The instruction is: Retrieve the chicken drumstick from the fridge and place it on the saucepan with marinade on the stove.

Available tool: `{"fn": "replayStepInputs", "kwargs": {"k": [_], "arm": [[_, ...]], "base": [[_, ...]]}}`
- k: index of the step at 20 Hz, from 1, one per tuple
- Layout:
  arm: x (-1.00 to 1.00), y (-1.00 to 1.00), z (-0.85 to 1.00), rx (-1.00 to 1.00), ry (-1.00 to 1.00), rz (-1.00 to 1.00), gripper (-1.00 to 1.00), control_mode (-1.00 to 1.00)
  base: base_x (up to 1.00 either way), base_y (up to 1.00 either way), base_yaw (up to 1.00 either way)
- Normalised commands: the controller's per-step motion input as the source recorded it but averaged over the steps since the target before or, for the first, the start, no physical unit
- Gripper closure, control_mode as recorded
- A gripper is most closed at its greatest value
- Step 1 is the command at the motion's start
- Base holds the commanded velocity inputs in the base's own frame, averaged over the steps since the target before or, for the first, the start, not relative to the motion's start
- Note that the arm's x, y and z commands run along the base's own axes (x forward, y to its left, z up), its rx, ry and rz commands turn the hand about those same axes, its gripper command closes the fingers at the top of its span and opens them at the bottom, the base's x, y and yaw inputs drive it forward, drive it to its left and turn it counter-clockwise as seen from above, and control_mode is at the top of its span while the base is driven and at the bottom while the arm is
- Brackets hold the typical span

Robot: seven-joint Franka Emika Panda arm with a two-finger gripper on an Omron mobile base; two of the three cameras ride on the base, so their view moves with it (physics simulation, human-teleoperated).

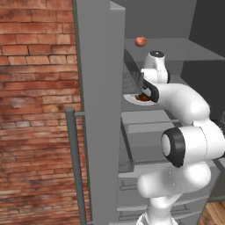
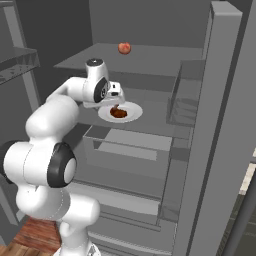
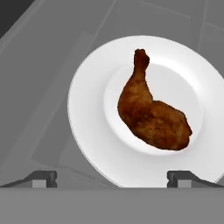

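The fridge stands with its doors open, and the white plate on a middle shelf is the landmark for all here. The chicken drumstick lies in the hollow centre of the plate, with its thin end reaching onto the rim; in the hand view its thin end points to the top and its thick end sits toward the lower right. The gripper hangs just above the plate with its two fingers spread wide apart, nothing between them; the fingertips show over the near rim of the plate, apart from the meat. In the right base view the gripper is at the left edge of the plate, and bare grey shelf remains free in front and to the right of the plate, up to the door bins. One shelf above the plate, far back, rests a small red apple, well apart from the arm
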Motion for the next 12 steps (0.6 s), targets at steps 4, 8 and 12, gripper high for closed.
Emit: {"fn": "replayStepInputs", "kwargs": {"k": [4, 8, 12], "arm": [[0.39, -0.01, -0.11, 0.00, 0.00, 0.04, -1.00, -1.00], [0.38, -0.09, -0.23, 0.00, 0.00, 0.07, -1.00, -1.00], [0.39, -0.15, -0.27, 0.00, 0.00, 0.08, -1.00, -1.00]], "base": [[0.00, 0.00, 0.00], [0.00, 0.00, 0.00], [0.00, 0.00, 0.00]]}}
